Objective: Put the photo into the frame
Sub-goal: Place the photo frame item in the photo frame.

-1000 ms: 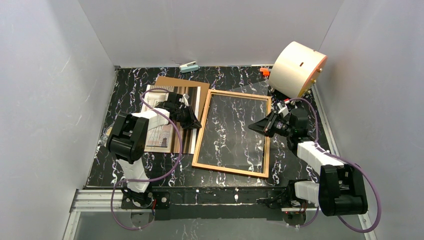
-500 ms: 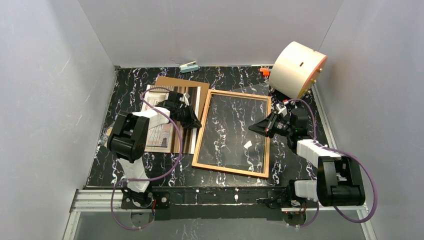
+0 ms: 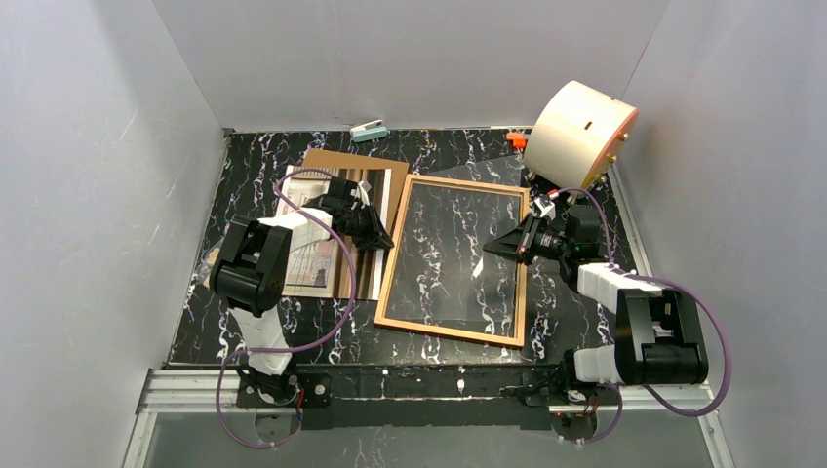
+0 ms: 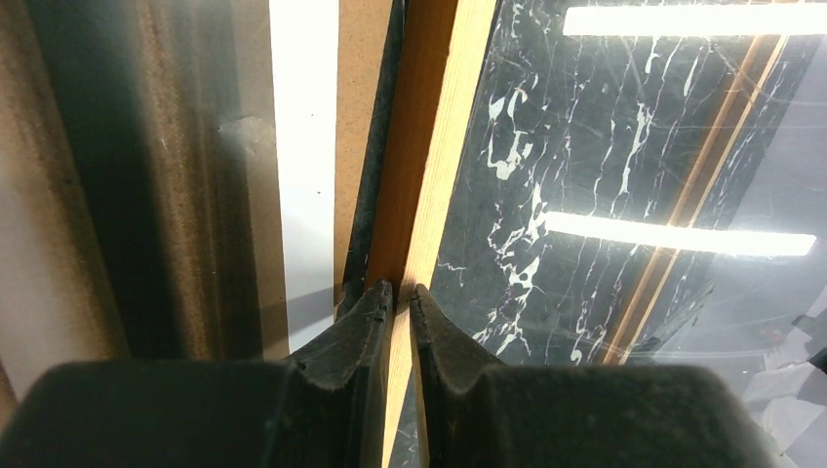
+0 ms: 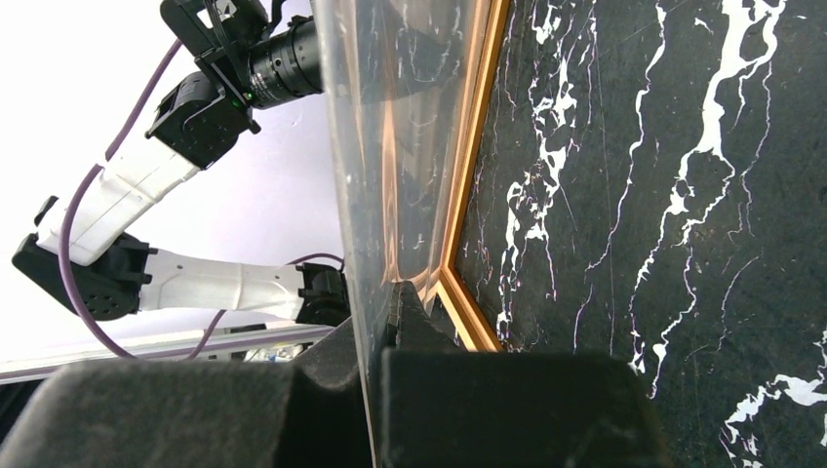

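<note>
Left fingers point(image 4: 343, 336) pinch the frame point(image 4: 429, 146) between them; right fingers point(image 5: 417, 327) clamp the clear sheet point(image 5: 390, 146)

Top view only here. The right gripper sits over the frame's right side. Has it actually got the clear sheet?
Observer: Yes. The right wrist view shows the clear sheet running edge-on between the shut fingers of the right gripper.
Operator: Left gripper, holding anything?
Observer: The left wrist view shows the left gripper pinching the left rail of the frame, one fingertip on each side of the wood.
</note>
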`<state>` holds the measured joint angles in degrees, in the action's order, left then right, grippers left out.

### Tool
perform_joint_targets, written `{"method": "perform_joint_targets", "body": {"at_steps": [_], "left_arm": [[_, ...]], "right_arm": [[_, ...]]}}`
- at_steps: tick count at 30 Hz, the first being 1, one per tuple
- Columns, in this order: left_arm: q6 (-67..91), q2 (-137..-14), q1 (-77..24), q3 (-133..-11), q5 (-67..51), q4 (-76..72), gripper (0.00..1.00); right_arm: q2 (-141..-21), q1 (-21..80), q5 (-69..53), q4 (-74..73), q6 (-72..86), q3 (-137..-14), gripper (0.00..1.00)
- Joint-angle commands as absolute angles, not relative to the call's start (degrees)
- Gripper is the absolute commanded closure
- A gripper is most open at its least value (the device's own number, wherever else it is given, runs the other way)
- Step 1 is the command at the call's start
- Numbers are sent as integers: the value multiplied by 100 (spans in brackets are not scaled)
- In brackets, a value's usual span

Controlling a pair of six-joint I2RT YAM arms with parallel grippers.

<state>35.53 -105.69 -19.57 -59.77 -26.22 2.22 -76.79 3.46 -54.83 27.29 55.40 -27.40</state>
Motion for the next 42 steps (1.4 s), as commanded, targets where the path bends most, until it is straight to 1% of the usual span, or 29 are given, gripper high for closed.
{"method": "perform_joint_targets", "body": {"at_steps": [1,14,27,31,34,38,42], "left_arm": [[3368,-10698,-2005,-6072,-2541,539,89],[3245,-10722,-2000,-6107,-2550,677,89],[3234,-10750,-1998,-6137,-2605,686,89],[3234,-10760,-2002,-6160,-2597,695,88],[3243,-10750,-2004,-6161,-2568,693,88],[3241,-10752,-2003,-6173,-2574,698,88],[3243,-10749,-2003,-6186,-2567,711,88]], "right_arm": [[-7821,309,-5970,2943,5617,-2975,99],[-8369,202,-6481,2883,5549,-3309,99],[-8584,185,-6429,2447,5265,-3448,99],[-8607,184,-5979,1853,4902,-3634,86],[-8688,185,-5921,1802,4908,-3689,81],[-8815,185,-5911,1734,4872,-3743,77],[-8938,184,-5889,1560,4794,-3826,69]]}}
